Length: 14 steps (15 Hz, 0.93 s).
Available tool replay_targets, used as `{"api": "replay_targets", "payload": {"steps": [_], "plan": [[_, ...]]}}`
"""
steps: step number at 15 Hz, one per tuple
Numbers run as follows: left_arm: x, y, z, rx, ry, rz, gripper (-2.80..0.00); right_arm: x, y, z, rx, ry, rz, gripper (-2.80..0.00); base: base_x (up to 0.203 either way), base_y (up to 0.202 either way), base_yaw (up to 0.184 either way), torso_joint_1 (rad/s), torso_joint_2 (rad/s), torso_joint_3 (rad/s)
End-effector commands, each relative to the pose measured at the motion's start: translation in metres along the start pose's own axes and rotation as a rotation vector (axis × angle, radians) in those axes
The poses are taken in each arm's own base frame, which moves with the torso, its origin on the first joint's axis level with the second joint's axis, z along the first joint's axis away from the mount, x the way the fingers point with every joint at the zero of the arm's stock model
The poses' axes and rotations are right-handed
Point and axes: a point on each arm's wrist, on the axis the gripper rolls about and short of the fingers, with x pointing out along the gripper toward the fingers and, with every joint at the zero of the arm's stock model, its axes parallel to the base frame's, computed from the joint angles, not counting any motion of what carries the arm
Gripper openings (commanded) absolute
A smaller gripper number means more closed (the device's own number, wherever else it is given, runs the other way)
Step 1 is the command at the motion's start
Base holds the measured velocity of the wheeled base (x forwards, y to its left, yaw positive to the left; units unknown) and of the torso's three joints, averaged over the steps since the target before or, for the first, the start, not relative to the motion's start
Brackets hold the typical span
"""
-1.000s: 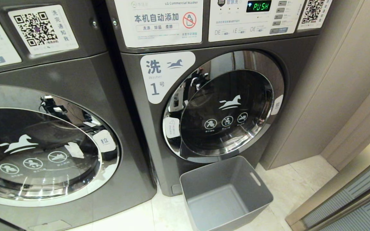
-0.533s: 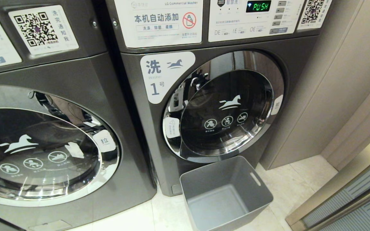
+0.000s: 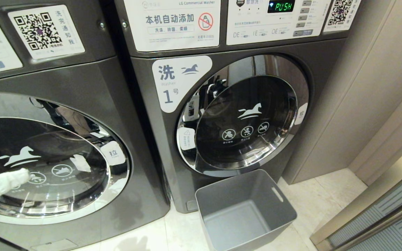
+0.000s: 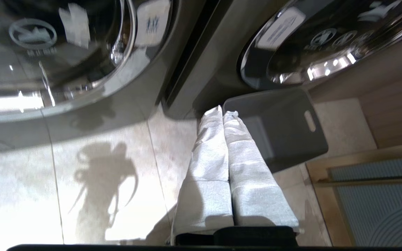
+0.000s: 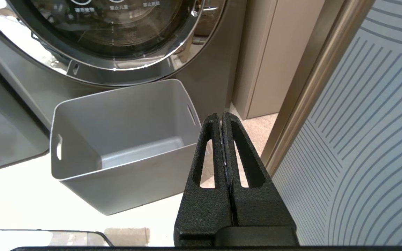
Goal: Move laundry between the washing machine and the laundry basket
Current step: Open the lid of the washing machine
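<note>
Fingers pressed together on both: left gripper (image 3: 26, 173), white-wrapped, before left washer door (image 3: 52, 158); right gripper (image 5: 221, 116) beside grey laundry basket (image 5: 79, 111).

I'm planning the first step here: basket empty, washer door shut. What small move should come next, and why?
Probably swing the left gripper toward washer 1's door, aiming for the pull tab. The door is closed, the grey basket holds nothing, and the gripper, jaws shut and empty, sits before the neighbouring washer.
</note>
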Motion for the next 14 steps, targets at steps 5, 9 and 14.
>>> {"api": "replay_targets", "payload": {"steps": [5, 9, 14], "plan": [[0.015, 0.028, -0.026, -0.011, 0.133, 0.004, -2.8, 0.0, 0.0, 0.0, -0.001, 0.002, 0.0, -2.8, 0.0, 0.0, 0.0, 0.0, 0.0, 0.0], [0.027, 0.039, -0.048, -0.019, 0.206, -0.132, -2.8, 0.0, 0.0, 0.0, -0.001, 0.0, 0.0, -2.8, 0.0, 0.0, 0.0, 0.0, 0.0, 0.0], [0.069, 0.055, -0.046, -0.009, 0.256, -0.195, -2.8, 0.0, 0.0, 0.0, -0.001, 0.002, 0.0, -2.8, 0.0, 0.0, 0.0, 0.0, 0.0, 0.0]]}}
